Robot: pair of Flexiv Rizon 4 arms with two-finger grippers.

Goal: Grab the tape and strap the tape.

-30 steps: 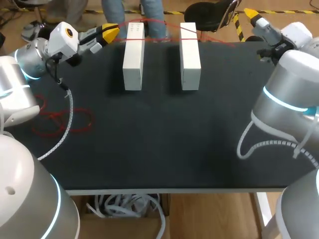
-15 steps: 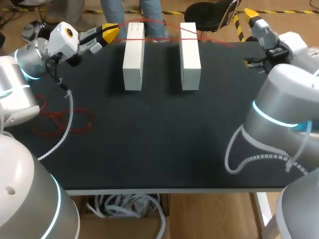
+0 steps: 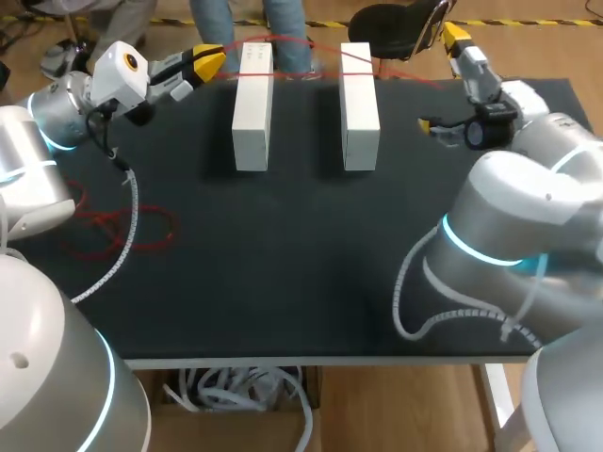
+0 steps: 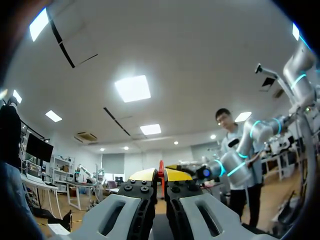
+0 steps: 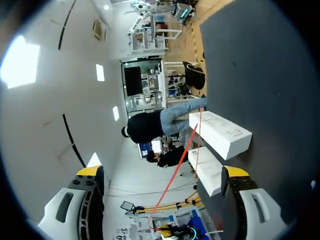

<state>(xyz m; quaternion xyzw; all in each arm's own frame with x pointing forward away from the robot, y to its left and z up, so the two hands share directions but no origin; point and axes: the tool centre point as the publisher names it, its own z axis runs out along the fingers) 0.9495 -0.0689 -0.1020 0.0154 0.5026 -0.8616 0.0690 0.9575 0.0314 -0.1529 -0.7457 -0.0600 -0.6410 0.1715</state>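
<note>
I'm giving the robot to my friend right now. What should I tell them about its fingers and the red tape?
Left gripper: fingers shut on one end of the red tape, at the far left of the table.
Right gripper: fingers open, holding nothing, at the far right.
Tape: runs from the left gripper across the far ends of the left white block and right white block, toward the right gripper.
Done: one end grabbed.
Left: the right gripper likely grips the other end, then the strapping.
</note>
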